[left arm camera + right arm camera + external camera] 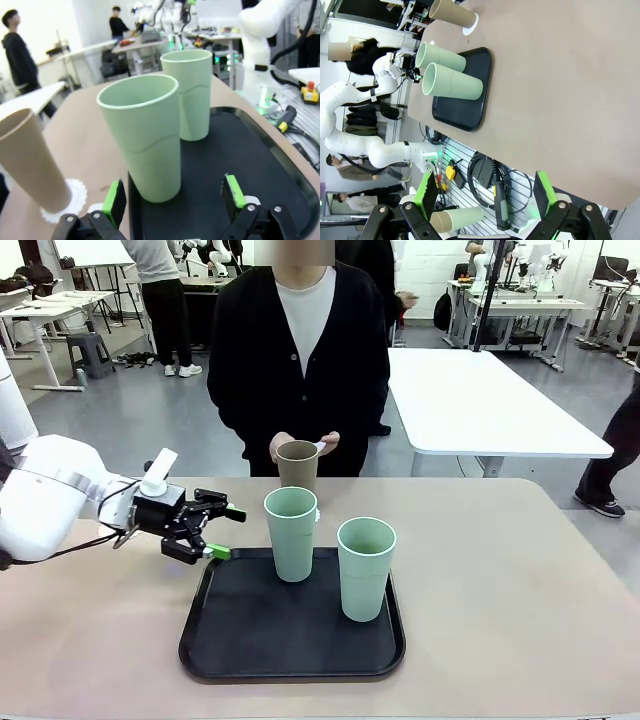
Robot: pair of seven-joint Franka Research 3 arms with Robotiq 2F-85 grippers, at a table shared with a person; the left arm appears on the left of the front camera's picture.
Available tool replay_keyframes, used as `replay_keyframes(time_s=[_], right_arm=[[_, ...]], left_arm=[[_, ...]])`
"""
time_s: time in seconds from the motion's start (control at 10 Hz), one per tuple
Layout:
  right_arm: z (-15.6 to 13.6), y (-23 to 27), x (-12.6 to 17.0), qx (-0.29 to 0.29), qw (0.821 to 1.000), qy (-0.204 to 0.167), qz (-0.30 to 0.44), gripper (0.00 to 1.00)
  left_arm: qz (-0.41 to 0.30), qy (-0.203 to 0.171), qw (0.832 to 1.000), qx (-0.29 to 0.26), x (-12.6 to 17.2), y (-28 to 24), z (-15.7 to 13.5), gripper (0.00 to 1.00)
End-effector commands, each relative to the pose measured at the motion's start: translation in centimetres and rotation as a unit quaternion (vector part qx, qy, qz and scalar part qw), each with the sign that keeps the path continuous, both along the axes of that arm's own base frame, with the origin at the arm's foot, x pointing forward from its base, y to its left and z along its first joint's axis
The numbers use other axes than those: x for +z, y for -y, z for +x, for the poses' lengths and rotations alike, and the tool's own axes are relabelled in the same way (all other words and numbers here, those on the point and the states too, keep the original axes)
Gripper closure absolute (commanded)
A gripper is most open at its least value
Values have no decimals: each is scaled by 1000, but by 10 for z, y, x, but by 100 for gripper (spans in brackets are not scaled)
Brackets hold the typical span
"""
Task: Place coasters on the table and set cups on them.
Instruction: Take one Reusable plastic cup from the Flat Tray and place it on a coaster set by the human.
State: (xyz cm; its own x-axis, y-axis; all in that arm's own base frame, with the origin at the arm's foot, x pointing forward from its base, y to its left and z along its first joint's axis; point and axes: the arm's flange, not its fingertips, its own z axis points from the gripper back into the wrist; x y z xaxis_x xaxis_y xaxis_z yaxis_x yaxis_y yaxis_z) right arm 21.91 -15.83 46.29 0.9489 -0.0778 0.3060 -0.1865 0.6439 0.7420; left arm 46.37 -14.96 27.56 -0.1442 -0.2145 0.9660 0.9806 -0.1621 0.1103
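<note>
Two green cups stand on the tray, and the brown cup sits on a coaster at the far edge.

The left gripper point(228, 533) point(173, 197) hangs by the far left corner of the black tray point(290, 645) with its jaws wide apart. They point at the nearer mint green cup point(291, 535) point(145, 145) but touch nothing. The second mint green cup point(366, 568) point(189, 92) stands near it on the tray, a little more to the right. The brown cup point(297, 468) point(32, 160) stands on a white coaster point(75, 195) point(471, 22) on the table point(510, 590), close to the far edge and just in front of the person's hands point(283, 445). The right gripper point(484, 195) hangs out past the table's edge, also with its jaws wide apart and holding nothing. The whole right third of the table is bare, and there is bare table left of the tray too.
</note>
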Motion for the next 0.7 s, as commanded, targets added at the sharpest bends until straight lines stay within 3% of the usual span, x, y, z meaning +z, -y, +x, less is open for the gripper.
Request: replay_keyframes(time_s=[0.0,0.6], right_arm=[[1,1,0,6,1000,11,12,0],[1,1,0,6,1000,11,12,0]], left_arm=[[-14,23,1000,10,-6,18,11,0],[-13,-6,1000,20,-13,41,35,0]])
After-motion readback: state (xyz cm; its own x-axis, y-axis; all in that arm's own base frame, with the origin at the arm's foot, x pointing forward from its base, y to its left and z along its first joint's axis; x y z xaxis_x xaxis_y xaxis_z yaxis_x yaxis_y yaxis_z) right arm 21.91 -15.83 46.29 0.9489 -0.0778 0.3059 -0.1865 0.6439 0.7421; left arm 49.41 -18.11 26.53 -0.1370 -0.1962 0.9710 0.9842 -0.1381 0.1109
